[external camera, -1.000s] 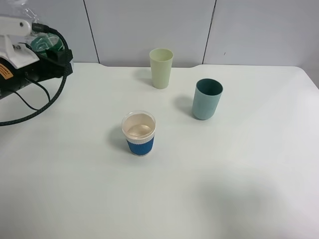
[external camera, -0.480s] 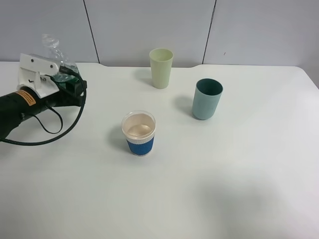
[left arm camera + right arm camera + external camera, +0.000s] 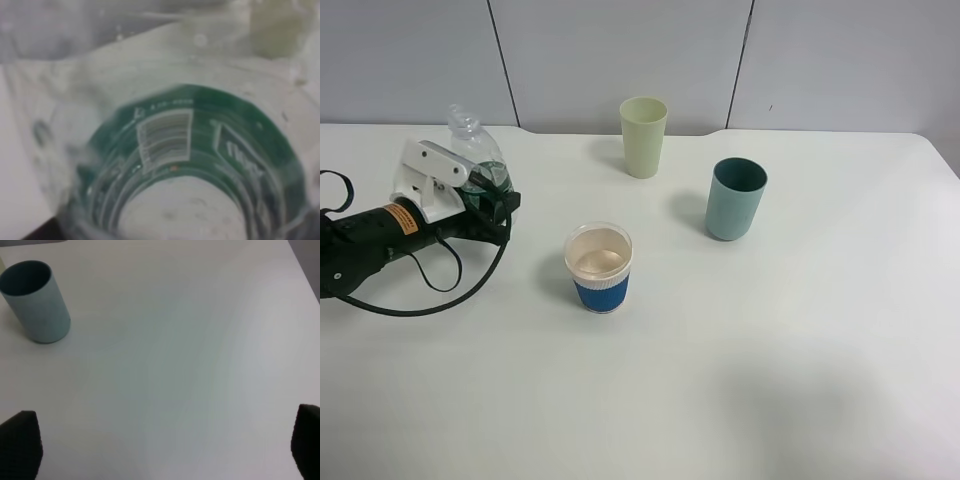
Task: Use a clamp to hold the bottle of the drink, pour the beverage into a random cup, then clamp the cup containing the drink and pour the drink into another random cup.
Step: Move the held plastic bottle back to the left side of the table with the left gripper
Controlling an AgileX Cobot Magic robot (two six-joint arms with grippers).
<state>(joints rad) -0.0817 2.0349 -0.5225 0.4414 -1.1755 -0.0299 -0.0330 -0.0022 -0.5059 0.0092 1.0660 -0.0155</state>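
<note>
Grips green-labelled bottle (image 3: 472,140) in left claw (image 3: 492,200), apparently tilted, near blue-sleeved cup (image 3: 600,270); holds right claw (image 3: 164,442) spread above table (image 3: 770,350).

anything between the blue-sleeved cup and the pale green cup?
Nothing. In the exterior high view, only bare table lies between the blue-sleeved cup and the pale green cup; the teal cup stands aside.
</note>
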